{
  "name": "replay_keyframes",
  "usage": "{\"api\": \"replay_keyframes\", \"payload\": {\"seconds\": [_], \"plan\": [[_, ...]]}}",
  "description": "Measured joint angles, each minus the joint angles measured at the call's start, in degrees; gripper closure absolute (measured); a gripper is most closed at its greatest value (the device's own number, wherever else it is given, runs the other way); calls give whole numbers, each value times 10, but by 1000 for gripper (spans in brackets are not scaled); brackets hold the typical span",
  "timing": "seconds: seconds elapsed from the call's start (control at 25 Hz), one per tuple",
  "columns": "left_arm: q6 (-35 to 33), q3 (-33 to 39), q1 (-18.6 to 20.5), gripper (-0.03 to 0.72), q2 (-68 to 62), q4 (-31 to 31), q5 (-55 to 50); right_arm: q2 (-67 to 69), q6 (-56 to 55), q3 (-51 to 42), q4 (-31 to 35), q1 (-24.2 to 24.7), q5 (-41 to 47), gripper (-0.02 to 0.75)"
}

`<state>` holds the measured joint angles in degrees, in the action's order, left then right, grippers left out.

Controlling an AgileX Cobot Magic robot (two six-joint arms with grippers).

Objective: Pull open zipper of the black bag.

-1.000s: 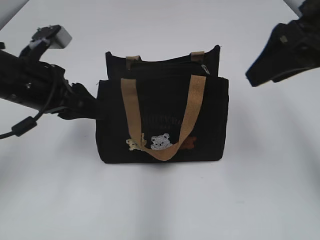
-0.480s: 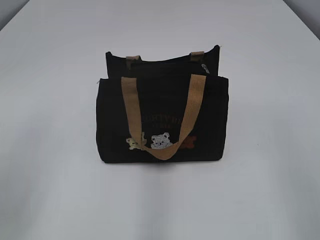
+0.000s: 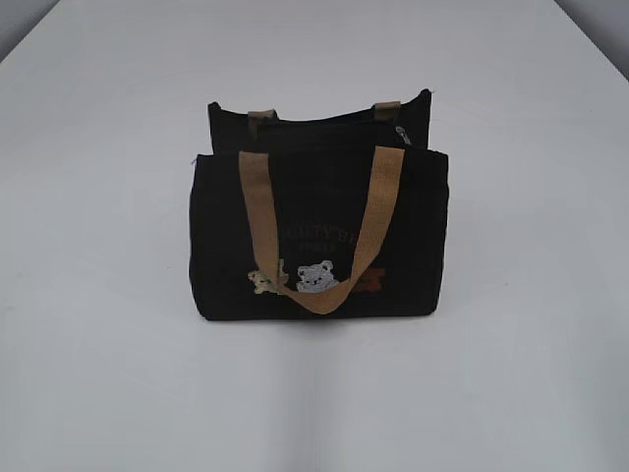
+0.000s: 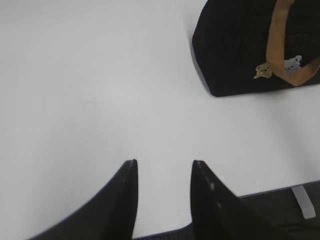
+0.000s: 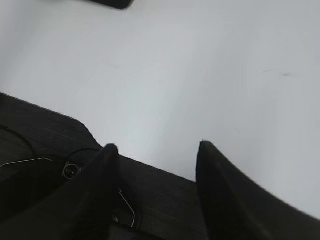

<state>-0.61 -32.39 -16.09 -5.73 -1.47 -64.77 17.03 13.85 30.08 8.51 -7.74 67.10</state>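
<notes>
Standing upright, black bag long axis left-right, zipper top.

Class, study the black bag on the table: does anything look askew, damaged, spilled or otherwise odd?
Nothing stands out. The black bag stands upright on the white table, its tan handle draped down the front, with nothing spilled or torn.

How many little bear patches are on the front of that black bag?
3, in a row low on the black bag: a cream patch on the left, a white patch in the middle, a brown patch on the right, partly behind the tan strap.
</notes>
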Motion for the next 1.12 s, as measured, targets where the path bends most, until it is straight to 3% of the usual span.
{"api": "replay_keyframes", "payload": {"seconds": [0.16,1.12], "plan": [[1,8,0,464,59,7,10,-34,0,-15,-5,0,-31,378],[1,24,0,470,63,11,39,-54,-1,-22,-5,0,-38,429]]}}
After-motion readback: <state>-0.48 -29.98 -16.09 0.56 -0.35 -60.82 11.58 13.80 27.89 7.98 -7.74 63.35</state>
